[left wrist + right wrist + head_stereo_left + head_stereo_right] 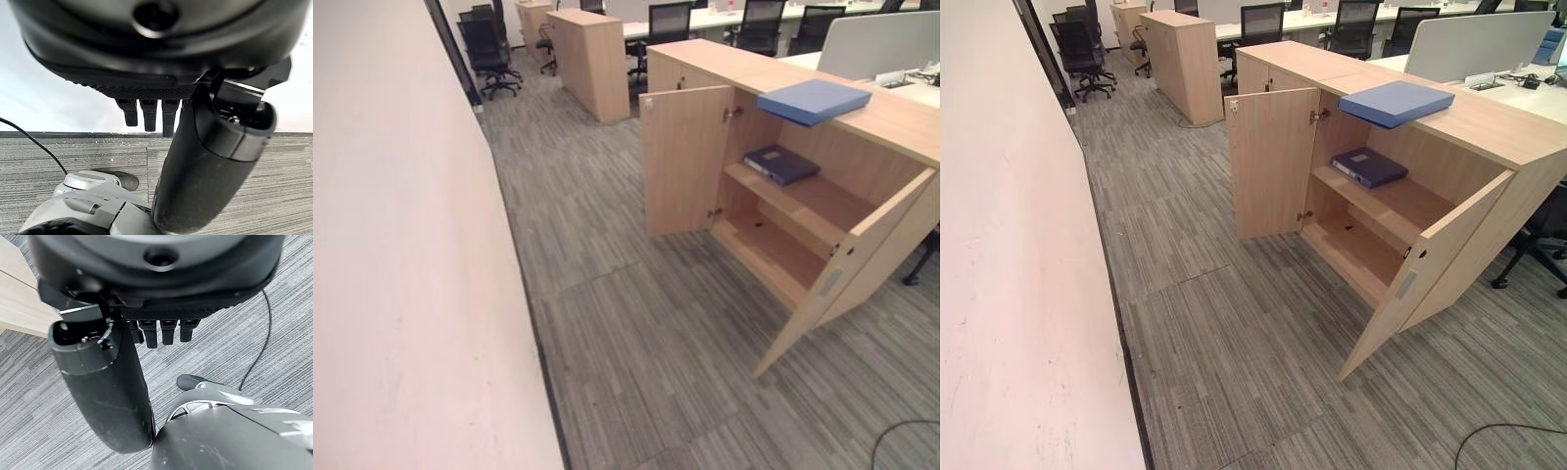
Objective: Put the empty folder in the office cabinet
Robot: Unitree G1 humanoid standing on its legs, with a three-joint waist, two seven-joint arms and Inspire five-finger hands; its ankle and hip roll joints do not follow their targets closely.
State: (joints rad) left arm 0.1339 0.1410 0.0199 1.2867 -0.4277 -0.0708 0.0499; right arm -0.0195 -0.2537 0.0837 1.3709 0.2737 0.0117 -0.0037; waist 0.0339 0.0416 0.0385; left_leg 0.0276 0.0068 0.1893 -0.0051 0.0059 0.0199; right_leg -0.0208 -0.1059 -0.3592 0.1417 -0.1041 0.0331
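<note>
Both idle: left robot hand (205, 161), right robot hand (102, 382) hang open, empty.

Cabinet (1489, 127): light-blue folder (1396, 102) on top; dark binder (1368, 166) on shelf.

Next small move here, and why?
Probably step toward the cabinet: the light blue folder lies on its top, both doors stand open, and both hands, left and right, hang empty over carpet, fingers relaxed.
</note>
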